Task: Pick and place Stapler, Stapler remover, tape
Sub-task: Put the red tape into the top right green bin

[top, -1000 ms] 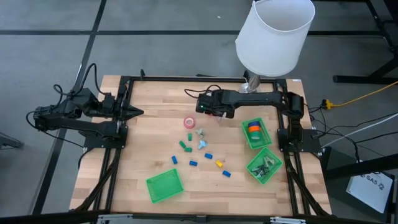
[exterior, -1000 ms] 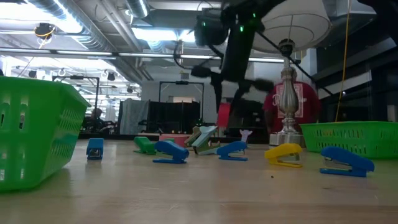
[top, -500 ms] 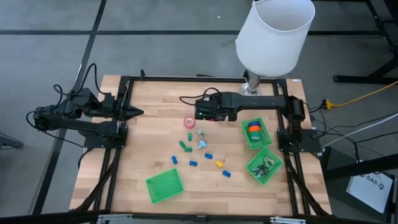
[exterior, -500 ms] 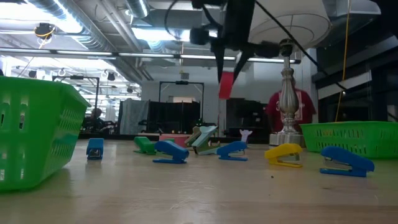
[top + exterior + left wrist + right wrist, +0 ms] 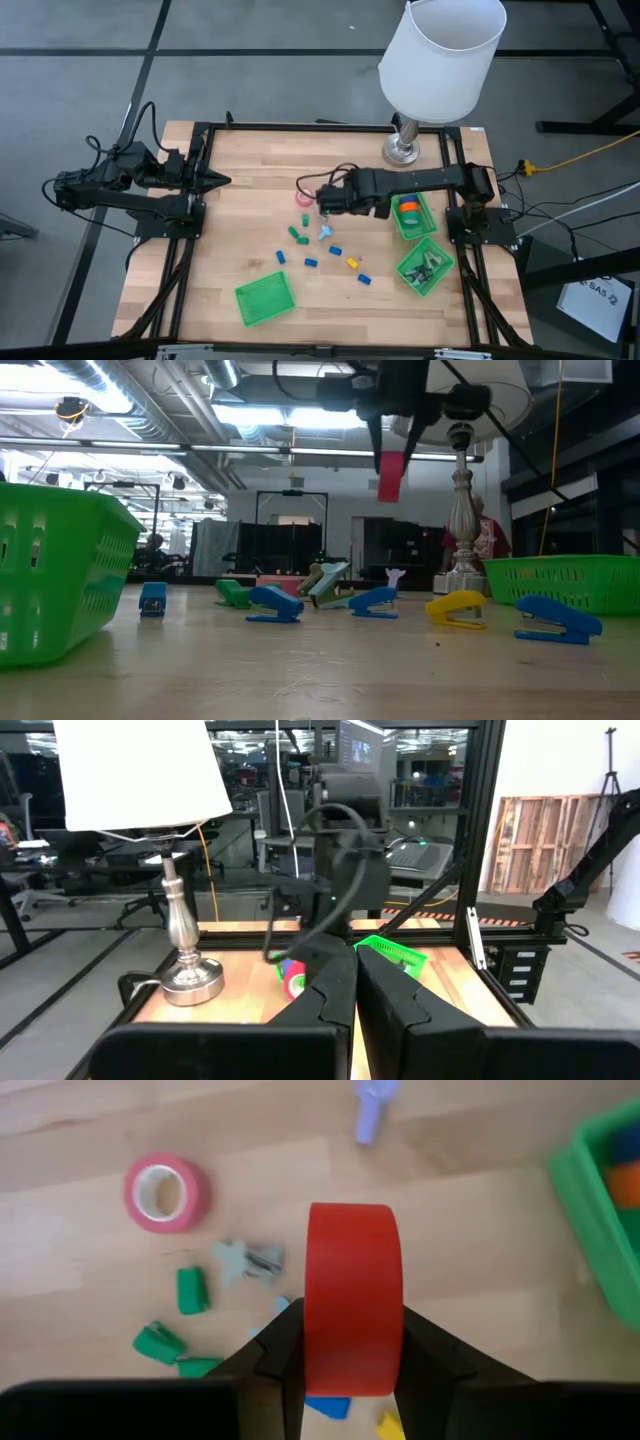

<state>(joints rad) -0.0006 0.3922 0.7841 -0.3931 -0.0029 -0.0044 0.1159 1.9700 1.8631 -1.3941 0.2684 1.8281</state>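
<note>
The right gripper [image 5: 350, 1348] holds a red tape roll [image 5: 352, 1295] squeezed between its two fingers, high above the table [image 5: 240, 190], while the left gripper [image 5: 218, 181] waits closed at the side.

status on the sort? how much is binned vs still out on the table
Done: tape rolls already sit in the upper right bin, and the lower right bin holds items too.
In hand: the right gripper is shut on a red tape roll, lifted above the table.
Left: a pink tape roll and scattered blue, green and yellow staplers remain out. The front bin looks empty. The left gripper waits shut at the table's left edge.
</note>
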